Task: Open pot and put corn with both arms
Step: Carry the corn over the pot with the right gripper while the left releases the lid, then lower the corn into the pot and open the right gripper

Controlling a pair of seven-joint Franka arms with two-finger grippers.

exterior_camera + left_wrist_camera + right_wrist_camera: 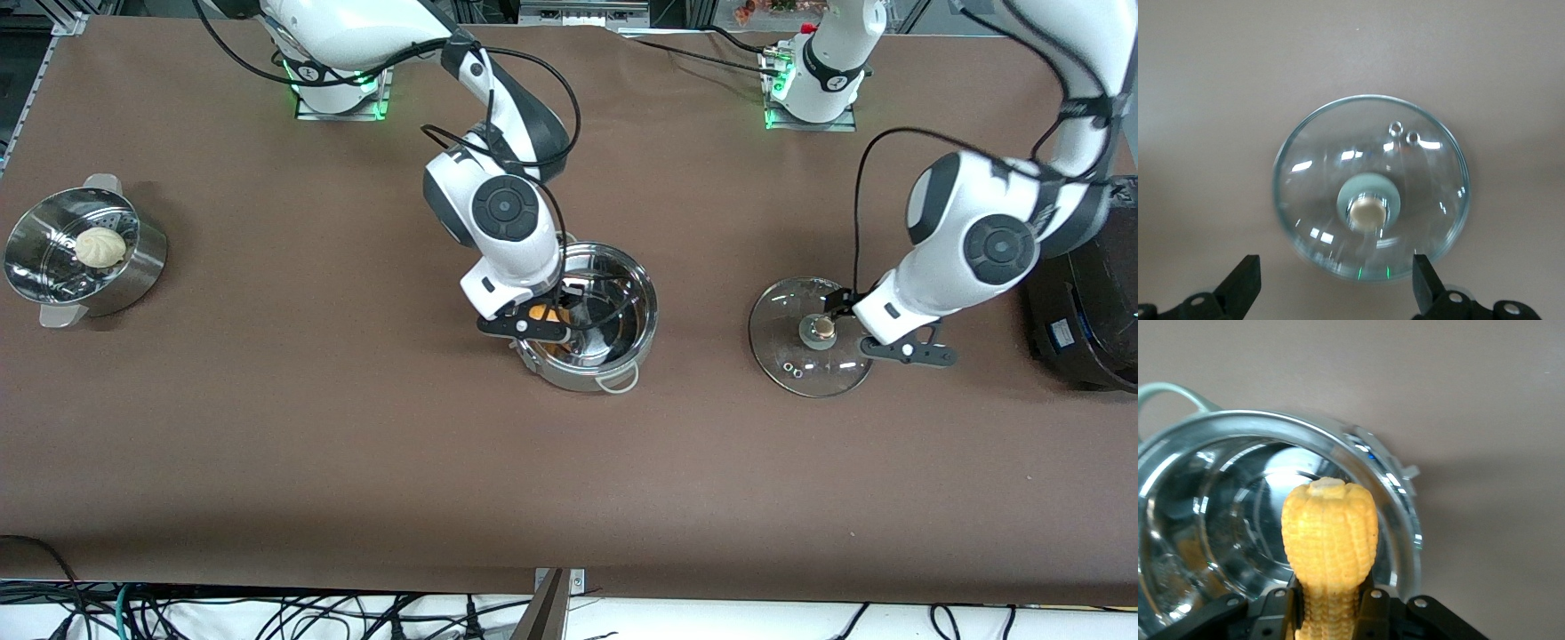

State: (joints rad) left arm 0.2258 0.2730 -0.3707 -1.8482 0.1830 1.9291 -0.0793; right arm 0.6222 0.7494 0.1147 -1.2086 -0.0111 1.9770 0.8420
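Note:
The shiny steel pot (613, 333) stands open at the table's middle; it also shows in the right wrist view (1338, 447). My right gripper (556, 313) is shut on the yellow corn cob (1329, 533) and holds it over the pot's inside; the cob shows as an orange patch (542, 312) in the front view. The glass lid (805, 351) with its round knob (1368, 210) lies flat on the table toward the left arm's end. My left gripper (1335, 283) is open and empty high above the lid.
A steel steamer bowl (133, 276) with a white bun (100, 246) stands at the right arm's end. A black cooker (1089, 302) stands at the left arm's end, close to the left arm. Cables hang below the table's front edge.

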